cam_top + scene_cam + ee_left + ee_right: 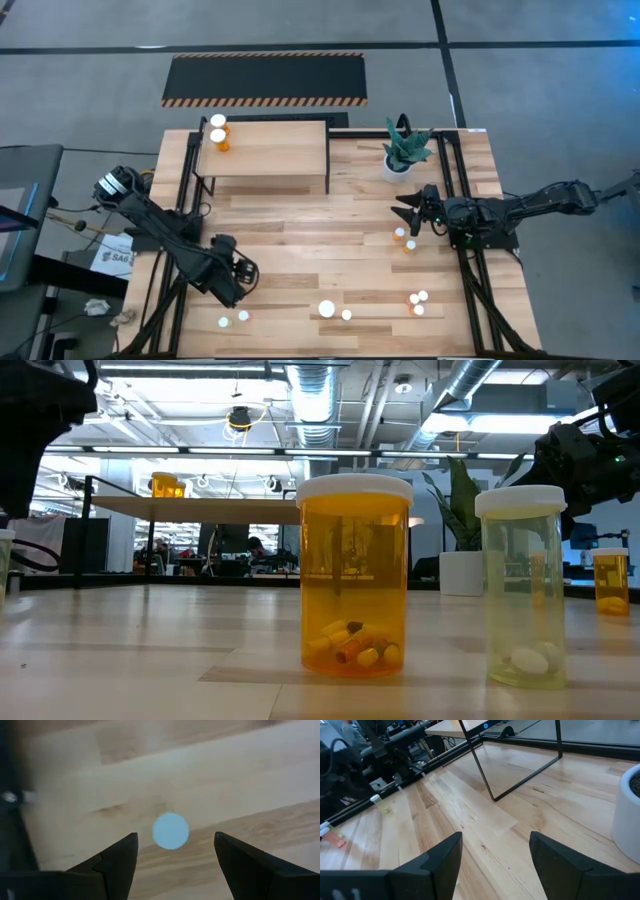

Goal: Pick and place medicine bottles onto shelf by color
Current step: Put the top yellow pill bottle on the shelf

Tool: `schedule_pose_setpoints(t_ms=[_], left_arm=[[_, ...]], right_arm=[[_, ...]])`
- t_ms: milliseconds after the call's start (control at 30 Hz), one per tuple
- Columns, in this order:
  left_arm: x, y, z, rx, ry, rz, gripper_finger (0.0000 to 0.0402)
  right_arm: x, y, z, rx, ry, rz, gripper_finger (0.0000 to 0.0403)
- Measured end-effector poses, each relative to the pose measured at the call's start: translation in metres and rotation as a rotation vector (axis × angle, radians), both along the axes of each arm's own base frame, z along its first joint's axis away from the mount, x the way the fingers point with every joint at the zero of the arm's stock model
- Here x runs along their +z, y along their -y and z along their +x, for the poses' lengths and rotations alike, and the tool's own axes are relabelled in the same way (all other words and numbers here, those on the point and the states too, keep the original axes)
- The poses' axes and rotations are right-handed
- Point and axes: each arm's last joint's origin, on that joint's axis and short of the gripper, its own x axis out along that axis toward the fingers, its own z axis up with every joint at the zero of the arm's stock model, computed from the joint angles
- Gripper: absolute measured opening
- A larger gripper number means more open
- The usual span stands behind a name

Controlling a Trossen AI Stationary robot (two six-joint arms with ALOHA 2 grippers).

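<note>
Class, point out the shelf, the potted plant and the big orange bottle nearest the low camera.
shelf (268, 147), high view, on its plank top.
potted plant (405, 148), high view, on its leaves.
orange bottle (354, 600), low view, on its body.

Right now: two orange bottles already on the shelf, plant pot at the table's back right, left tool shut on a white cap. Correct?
One thing is off: the left tool is open, not shut on anything. The left wrist view shows its fingers spread, with the white cap loose on the table between them. The two orange bottles on the shelf and the plant pot are right.
</note>
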Motion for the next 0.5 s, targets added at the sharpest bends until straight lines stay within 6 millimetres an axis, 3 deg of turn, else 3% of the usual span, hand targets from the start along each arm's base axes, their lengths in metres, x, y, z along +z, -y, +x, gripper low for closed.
schedule_pose_setpoints(t_ms=[500], left_arm=[[-0.032, -0.006, -0.006, -0.028, 0.025, -0.008, 0.0249]], right_arm=[[0.0, 0.0, 0.0, 0.0, 0.0, 0.0, 0.0256]])
